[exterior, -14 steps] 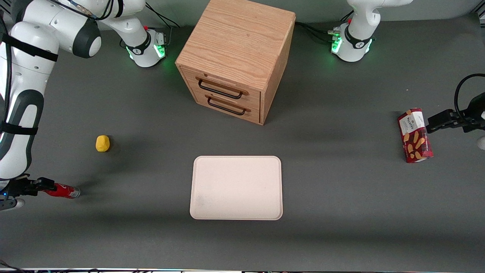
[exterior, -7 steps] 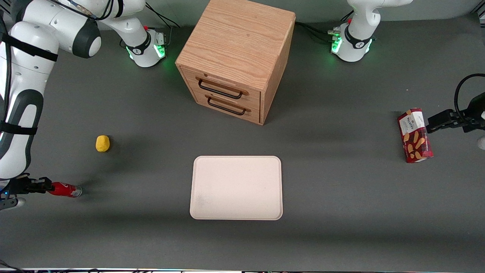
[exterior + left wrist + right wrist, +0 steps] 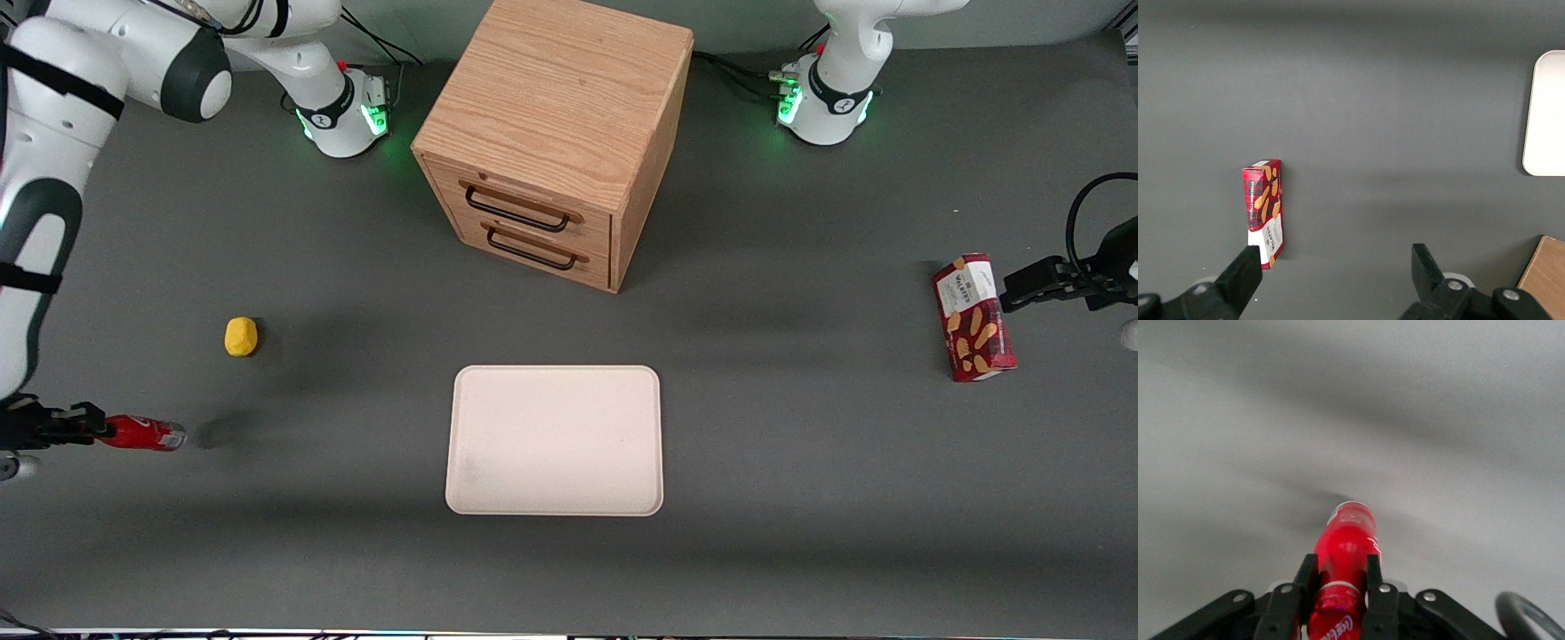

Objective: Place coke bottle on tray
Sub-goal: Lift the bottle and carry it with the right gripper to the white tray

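Note:
The coke bottle (image 3: 142,434) is a slim red bottle with a silvery base, held upright a little above the table at the working arm's end, its shadow on the mat beside it. My gripper (image 3: 96,433) is shut on its neck end. In the right wrist view the black fingers (image 3: 1305,581) clamp both sides of the coke bottle (image 3: 1346,547), whose base points away from the camera. The tray (image 3: 556,441) is flat, cream-pinkish, with rounded corners; it lies in the middle of the table, well away from the bottle, with nothing on it.
A yellow lump (image 3: 240,337) lies on the mat, farther from the front camera than the bottle. A wooden drawer cabinet (image 3: 556,133) with two black handles stands farther back than the tray. A red biscuit box (image 3: 973,317) lies toward the parked arm's end.
My gripper has lifted the coke bottle off the mat; it now sits higher, its shadow separated from it, and the arm has drawn slightly toward the table's end.

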Tool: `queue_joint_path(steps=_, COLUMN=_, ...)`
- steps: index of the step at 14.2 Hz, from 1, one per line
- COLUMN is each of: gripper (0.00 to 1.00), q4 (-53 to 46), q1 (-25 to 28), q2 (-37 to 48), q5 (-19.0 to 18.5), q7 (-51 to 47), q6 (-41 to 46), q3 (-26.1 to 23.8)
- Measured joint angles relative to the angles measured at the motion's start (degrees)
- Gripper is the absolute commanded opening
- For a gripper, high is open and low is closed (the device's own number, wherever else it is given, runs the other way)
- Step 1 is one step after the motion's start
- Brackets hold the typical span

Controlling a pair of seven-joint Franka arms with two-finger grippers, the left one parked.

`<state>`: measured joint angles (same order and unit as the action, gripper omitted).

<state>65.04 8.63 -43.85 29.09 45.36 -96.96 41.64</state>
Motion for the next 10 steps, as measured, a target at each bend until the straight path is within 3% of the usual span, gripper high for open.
queue_joint_path(steps=3, gripper=0.0, q4=-5.26, q1=1.16, q2=3.62, q5=-4.26, q7=-4.47, q6=7.55, q3=-0.06)
queue_joint_path(steps=6, gripper=0.0, q4=-11.2, q1=2.79, q2=5.97, q5=-5.02, q7=-10.15, q6=14.77, q3=-0.65)
queue_joint_path(steps=10, gripper=0.0, q4=-15.88, q1=3.84, q2=9.42, q5=-5.91, q7=-20.7, q6=19.26, q3=-6.8)
